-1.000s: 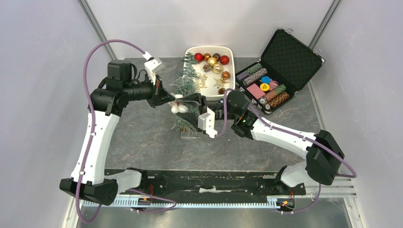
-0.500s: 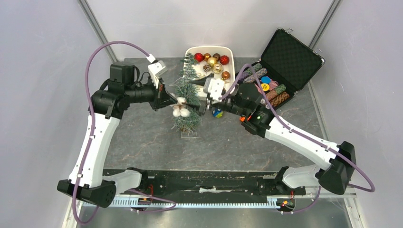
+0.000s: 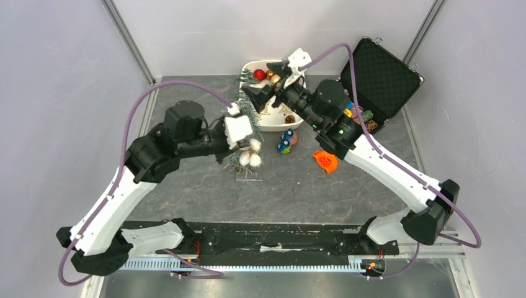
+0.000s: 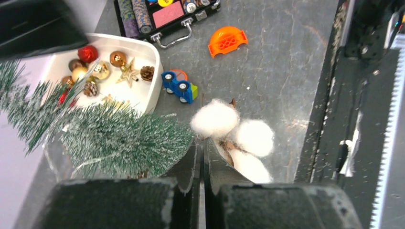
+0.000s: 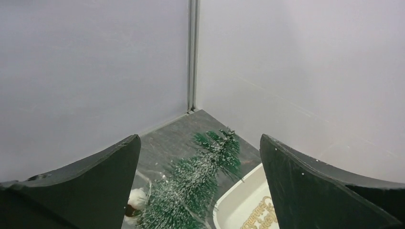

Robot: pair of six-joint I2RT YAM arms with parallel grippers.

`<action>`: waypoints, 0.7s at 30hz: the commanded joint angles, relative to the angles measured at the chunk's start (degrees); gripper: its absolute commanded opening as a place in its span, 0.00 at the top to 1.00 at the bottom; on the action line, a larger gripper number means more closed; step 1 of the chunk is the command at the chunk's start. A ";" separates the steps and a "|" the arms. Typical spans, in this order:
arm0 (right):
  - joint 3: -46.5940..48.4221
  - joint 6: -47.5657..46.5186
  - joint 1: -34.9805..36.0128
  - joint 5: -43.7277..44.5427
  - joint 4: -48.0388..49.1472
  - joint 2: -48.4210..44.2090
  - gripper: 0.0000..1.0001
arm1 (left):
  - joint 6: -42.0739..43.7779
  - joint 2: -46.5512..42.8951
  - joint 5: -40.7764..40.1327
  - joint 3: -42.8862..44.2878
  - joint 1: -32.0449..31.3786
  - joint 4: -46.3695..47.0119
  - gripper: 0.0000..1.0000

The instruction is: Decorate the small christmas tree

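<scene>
Left wrist view: I am clamping my left pincer on the cotton sprig, to tuck it into the small christmas tree at lower left. My right pincer is gaping apart.

The left arm and right arm are built of white links and black joints; a purple cable is looped along each.

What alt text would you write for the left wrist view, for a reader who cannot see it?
The left gripper, shut, pinches a sprig of white cotton bolls just right of the small christmas tree. Beyond on the grey table lie a white tray of baubles, a blue toy car and an orange plastic piece.
</scene>
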 commanded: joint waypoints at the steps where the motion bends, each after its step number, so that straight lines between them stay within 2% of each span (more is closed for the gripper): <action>1: 7.85 4.60 -1.21 2.92 -3.83 5.19 0.02 | 7.58 -0.88 -19.54 -3.16 -9.42 5.27 0.98; 6: 13.78 6.20 -1.23 2.92 -7.44 10.68 0.02 | 5.31 -2.82 -29.79 -6.00 -10.42 9.98 0.98; 12: 17.47 5.90 -1.22 6.43 -9.23 15.31 0.02 | 2.25 -3.08 -27.60 -9.80 -10.41 10.28 0.98; 21: 19.95 5.77 -1.31 3.91 -11.45 19.68 0.02 | 0.22 -2.53 -32.26 -12.96 -10.20 13.70 0.98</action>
